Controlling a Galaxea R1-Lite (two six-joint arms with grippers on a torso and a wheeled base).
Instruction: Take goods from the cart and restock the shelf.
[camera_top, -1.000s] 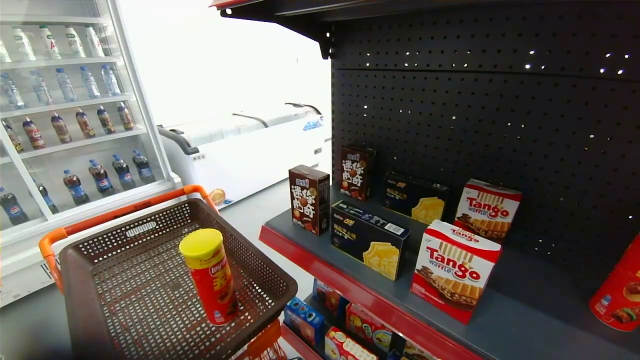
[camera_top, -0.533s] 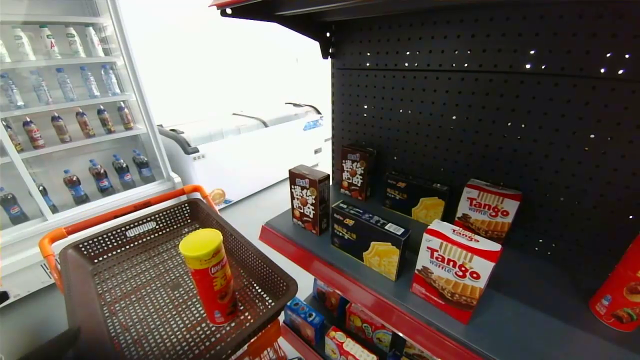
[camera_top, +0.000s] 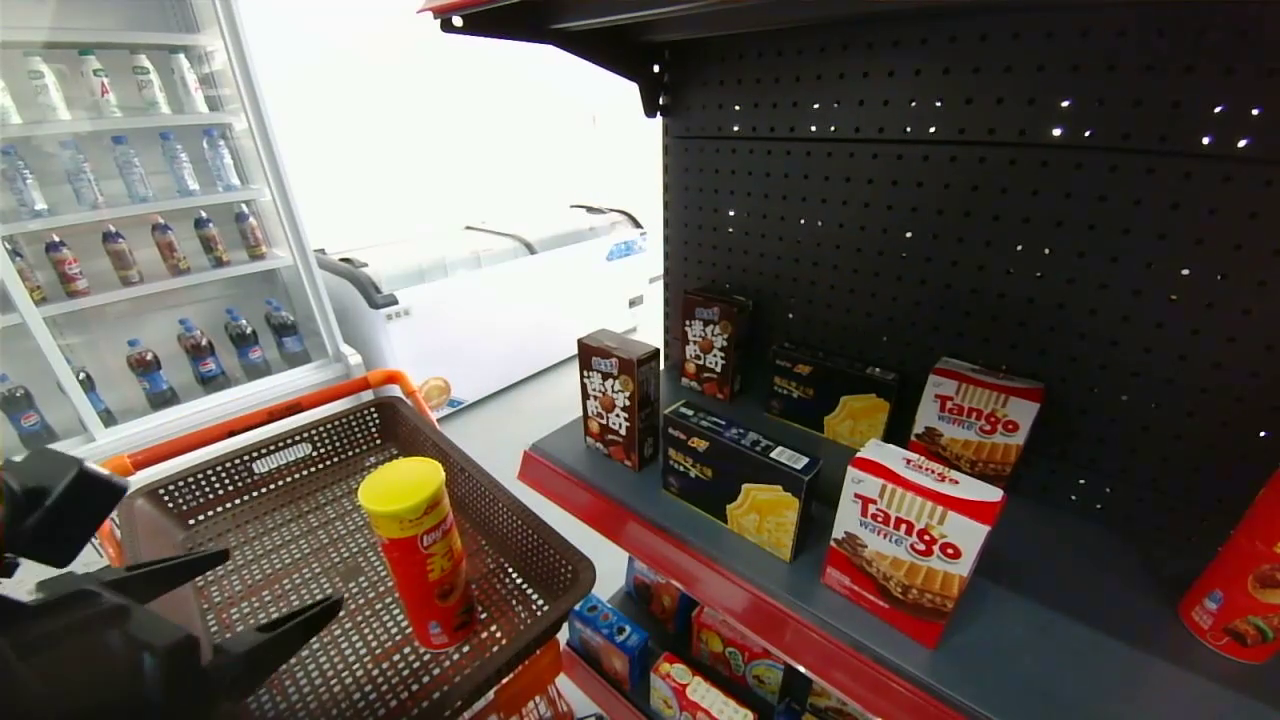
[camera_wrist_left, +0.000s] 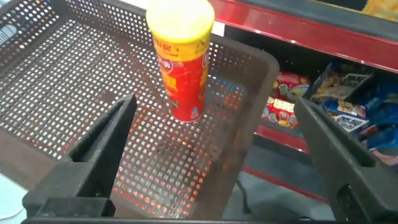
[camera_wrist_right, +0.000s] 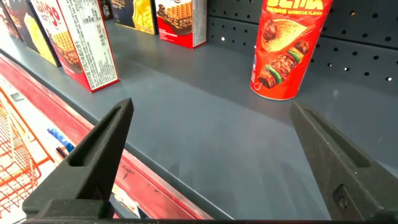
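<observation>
Head view's red can (camera_top: 1235, 585) half cropped; left jaws apart near cart's (camera_top: 560, 572) yellow-lidded can (camera_top: 420, 555), right jaws apart.

Red chip canister (camera_top: 425, 560) with yellow lid, upright in brown cart basket (camera_top: 260, 520), beside grey shelf (camera_top: 1050, 620)

red-and-white boxes (camera_top: 910, 540), right on the shelf: bold lettering, front
brown boxes (camera_top: 618, 398), left: white characters
yellow-lidded can (camera_top: 425, 560): round logo, side

White glare blows out beyond the freezer (camera_top: 500, 290); the shelf (camera_top: 1050, 600) sits dark.
</observation>
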